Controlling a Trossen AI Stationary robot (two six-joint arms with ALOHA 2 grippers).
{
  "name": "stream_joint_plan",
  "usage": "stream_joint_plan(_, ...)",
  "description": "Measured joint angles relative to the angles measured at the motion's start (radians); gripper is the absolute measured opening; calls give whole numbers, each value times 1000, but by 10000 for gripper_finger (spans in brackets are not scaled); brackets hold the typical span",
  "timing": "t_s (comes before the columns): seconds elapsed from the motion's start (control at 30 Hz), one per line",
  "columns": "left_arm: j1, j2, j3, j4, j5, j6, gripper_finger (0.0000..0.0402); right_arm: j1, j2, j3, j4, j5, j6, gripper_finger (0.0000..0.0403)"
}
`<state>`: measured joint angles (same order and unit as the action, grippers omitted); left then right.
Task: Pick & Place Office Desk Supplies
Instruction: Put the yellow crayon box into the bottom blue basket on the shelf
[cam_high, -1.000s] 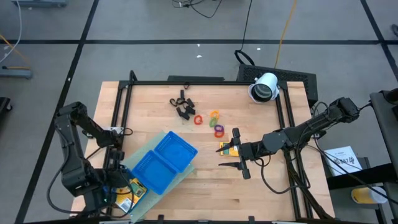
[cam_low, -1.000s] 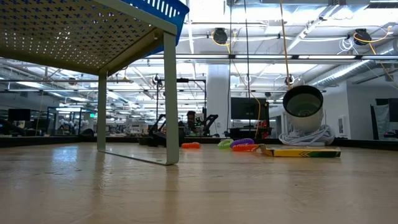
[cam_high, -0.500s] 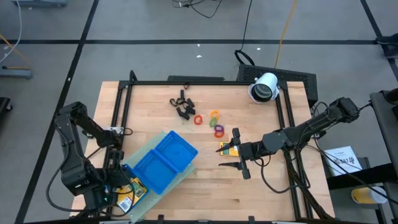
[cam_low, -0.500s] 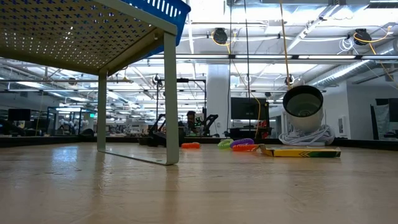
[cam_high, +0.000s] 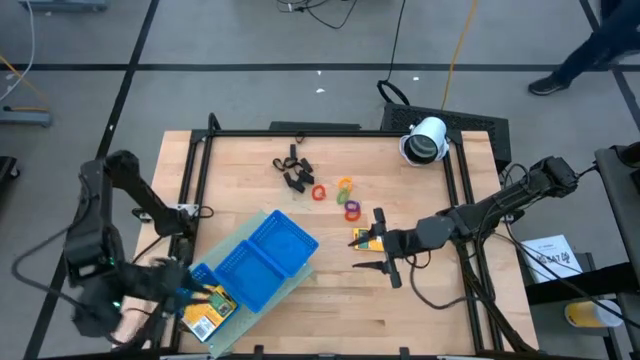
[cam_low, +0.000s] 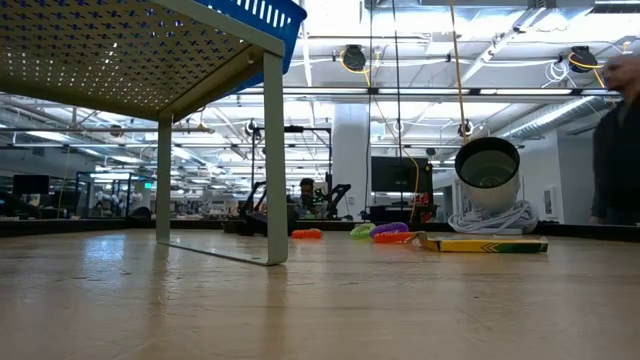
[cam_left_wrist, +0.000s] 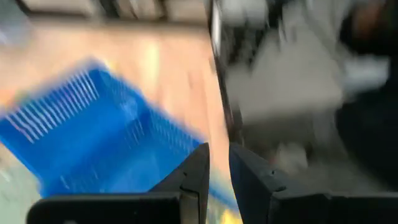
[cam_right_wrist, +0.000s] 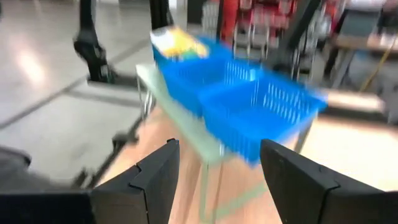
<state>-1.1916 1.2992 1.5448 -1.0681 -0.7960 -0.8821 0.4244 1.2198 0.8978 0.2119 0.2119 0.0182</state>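
Observation:
Black clips (cam_high: 293, 170) and coloured rings (cam_high: 340, 195) lie on the table at the far middle. One yellow pack (cam_high: 364, 238) lies flat on the wood, also seen in the low view (cam_low: 485, 244). A second yellow pack (cam_high: 205, 306) lies at the near-left end of the blue tray (cam_high: 262, 255). My left gripper (cam_high: 185, 293) hangs by that end of the tray; its fingers (cam_left_wrist: 198, 168) stand a narrow gap apart with nothing between them. My right gripper (cam_high: 356, 252) hovers wide open above the first pack, pointing at the tray (cam_right_wrist: 249, 93).
The tray sits on a pale green perforated stand (cam_low: 275, 150) at the near left. A white cylindrical device (cam_high: 425, 140) lies at the far right corner. A black frame (cam_high: 330, 131) runs round the table. A person (cam_low: 615, 140) walks beyond the far right.
My left gripper has risen from the tray's near-left end, drawn back toward the table's near edge and tipped upward. The yellow pack stays in the tray. A person has come into view beyond the table's far right.

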Motion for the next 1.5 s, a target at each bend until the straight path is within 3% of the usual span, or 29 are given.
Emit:
stream_joint_plan(0.07, -13, -10, 0, 36, -137, 24, 72, 0, 0, 0, -94, 11, 47, 212)
stream_joint_plan(0.17, -14, -12, 0, 33, -263, 37, 72, 0, 14, 0, -255, 114, 106, 212)
stream_joint_plan(0.3, 8, -12, -26, 37, -322, 43, 72, -18, 17, -42, -381, 237, 199, 213)
stream_joint_plan(0.47, 51, -23, -140, 155, -384, 51, 72, -99, 18, -176, -340, 175, 276, 237)
stream_joint_plan(0.57, 99, -38, -219, 325, -365, 79, 72, -161, 31, -262, -228, 89, 283, 266)
stream_joint_plan(0.7, 190, -43, -266, 536, -253, 192, 72, -209, 91, -315, -90, 0, 241, 297)
stream_joint_plan(0.83, 255, -45, -265, 668, -195, 361, 72, -210, 211, -311, -43, -4, 181, 302)
stream_joint_plan(1.0, 309, -44, -265, 704, -190, 488, 72, -177, 359, -263, -10, 3, 173, 294)
stream_joint_plan(1.1, 334, -44, -265, 699, -168, 511, 72, -164, 415, -234, 6, 55, 178, 291)
stream_joint_plan(1.3, 378, -44, -265, 685, -94, 521, 72, -158, 470, -204, -23, 258, 230, 289)
stream_joint_plan(1.5, 414, -44, -265, 637, -21, 499, 72, -156, 481, -201, -98, 295, 367, 255)
